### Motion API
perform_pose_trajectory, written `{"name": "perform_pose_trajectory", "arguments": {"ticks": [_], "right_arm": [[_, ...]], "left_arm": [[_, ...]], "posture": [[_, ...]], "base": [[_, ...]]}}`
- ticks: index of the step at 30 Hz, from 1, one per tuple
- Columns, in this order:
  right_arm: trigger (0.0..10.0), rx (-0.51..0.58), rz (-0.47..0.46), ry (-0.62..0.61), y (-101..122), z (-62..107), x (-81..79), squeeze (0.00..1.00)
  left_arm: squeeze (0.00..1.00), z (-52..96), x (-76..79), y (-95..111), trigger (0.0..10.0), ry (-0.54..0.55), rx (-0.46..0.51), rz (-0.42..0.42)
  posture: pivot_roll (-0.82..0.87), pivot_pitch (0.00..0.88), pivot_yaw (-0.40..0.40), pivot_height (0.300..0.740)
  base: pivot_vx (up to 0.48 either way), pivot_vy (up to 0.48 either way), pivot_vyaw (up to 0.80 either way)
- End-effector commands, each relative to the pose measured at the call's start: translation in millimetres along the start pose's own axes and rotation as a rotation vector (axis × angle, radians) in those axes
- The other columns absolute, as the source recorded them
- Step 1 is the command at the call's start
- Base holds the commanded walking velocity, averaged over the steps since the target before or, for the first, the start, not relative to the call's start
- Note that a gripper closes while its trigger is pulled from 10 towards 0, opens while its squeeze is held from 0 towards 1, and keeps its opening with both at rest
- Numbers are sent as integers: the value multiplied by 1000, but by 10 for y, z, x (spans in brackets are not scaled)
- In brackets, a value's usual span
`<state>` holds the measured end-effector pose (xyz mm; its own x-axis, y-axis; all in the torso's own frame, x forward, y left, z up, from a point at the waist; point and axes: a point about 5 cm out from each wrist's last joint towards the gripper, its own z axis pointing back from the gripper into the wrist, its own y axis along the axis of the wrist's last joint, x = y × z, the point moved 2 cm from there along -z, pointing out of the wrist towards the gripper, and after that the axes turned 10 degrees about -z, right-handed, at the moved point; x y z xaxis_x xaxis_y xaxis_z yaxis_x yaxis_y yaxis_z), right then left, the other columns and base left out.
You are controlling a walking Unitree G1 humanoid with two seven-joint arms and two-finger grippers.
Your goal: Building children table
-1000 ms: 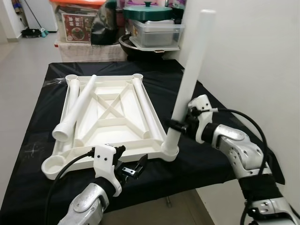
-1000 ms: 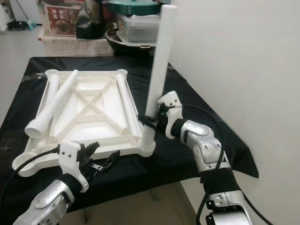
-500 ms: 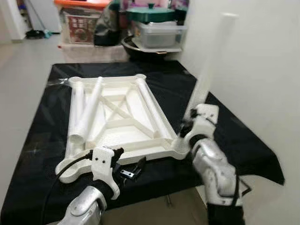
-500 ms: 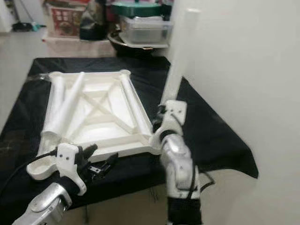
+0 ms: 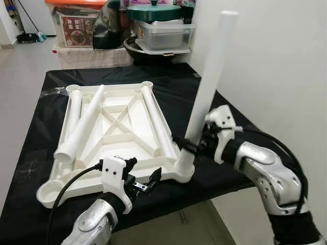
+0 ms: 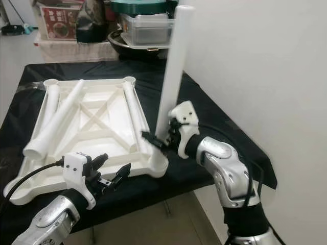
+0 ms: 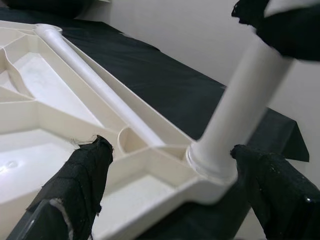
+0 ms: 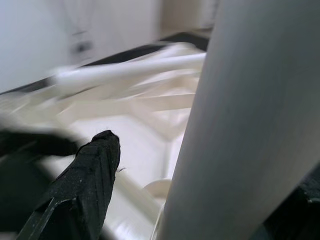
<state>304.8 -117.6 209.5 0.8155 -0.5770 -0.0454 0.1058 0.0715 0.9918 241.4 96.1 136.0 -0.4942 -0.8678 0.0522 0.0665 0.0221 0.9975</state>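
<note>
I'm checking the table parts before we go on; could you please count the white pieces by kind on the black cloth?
Upside-down tabletop: 1
Leg standing in a corner socket, right gripper around it: 1
Legs lying loose on the tabletop: 3
Total: 5 white pieces

**A lived-in home corner**

I am standing in a home, by the look of it. My worktop (image 5: 36, 127) is draped in a black cloth and stands against a plain white wall (image 5: 276, 61). Behind it household goods are stacked: a green lidded pot (image 5: 153, 11) on a clear plastic storage box (image 5: 163, 34), a dark wok (image 5: 148, 52), a printed carton (image 5: 76, 28). A broom (image 5: 28, 34) rests on the pale tiled floor (image 5: 20, 71).
</note>
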Motion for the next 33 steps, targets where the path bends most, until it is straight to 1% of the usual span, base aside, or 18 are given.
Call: {"name": "perform_pose_trajectory", "arguments": {"ticks": [1,2,5,7,8,12,13,15,16,18,20,21,22,23,29,30,31,33], "right_arm": [[5412,-9,-4,58,-21,-44,-35,0],[0,-13,-31,15,-39,-93,55,0],[0,-3,-109,-126,-83,-196,259,0],[0,41,-205,-381,-142,-206,517,0],[0,41,-205,-381,-142,-206,517,0],[0,26,-302,-776,-367,-23,804,0],[0,26,-302,-776,-367,-23,804,0],[0,30,-383,-1050,-551,171,759,0],[0,30,-383,-1050,-551,171,759,0],[0,29,-389,-1090,-593,116,504,0],[0,29,-389,-1090,-593,116,504,0],[10000,44,-368,-1019,-536,-18,333,0],[10000,44,-368,-1019,-536,-18,333,0],[10000,122,-363,-923,-417,-137,181,1000],[10000,200,-303,-686,-115,-293,202,1000],[10000,205,-293,-587,-40,-298,214,0],[10000,205,-293,-587,-40,-298,214,0],[10000,212,-196,-270,109,-180,137,0]], "left_arm": [[0,10,3,-53,10000,3,-21,10],[0,9,13,-48,10000,4,-19,12],[0,7,20,-37,10000,4,-15,14],[0,24,13,-34,10000,6,-19,7],[0,24,13,-34,10000,6,-19,7],[0,42,15,-43,10000,6,-24,6],[0,42,15,-43,10000,6,-24,6],[0,42,38,-44,10000,0,-25,11],[0,42,38,-44,10000,0,-25,11],[0,41,42,-47,10000,-3,-27,18],[0,41,42,-47,10000,-3,-27,18],[0,40,39,-46,10000,-7,-27,18],[0,40,39,-46,10000,-7,-27,18],[0,39,38,-49,10000,-13,-29,16],[0,18,6,-65,10000,-24,-35,5],[0,17,5,-64,10000,-21,-33,7],[0,17,5,-64,10000,-21,-33,7],[0,1,3,-60,10000,-8,-24,18]], "posture": [[164,0,-113,740],[167,0,-116,740],[173,0,-117,740],[180,0,-112,740],[180,0,-112,740],[179,0,-107,740],[179,0,-107,740],[169,0,-107,740],[169,0,-107,740],[162,0,-100,740],[162,0,-100,740],[157,0,-87,740],[157,0,-87,740],[150,0,-79,740],[151,0,-82,740],[152,0,-91,740],[152,0,-91,740],[159,0,-111,740]], "base": [[0,0,0],[0,0,0],[0,0,0],[0,0,0],[0,0,0],[0,0,0],[0,0,0],[0,0,0],[0,0,0],[0,0,0],[0,0,0],[0,0,0],[0,0,0],[0,0,0],[0,0,0],[0,0,0],[0,0,0],[0,0,0]]}}
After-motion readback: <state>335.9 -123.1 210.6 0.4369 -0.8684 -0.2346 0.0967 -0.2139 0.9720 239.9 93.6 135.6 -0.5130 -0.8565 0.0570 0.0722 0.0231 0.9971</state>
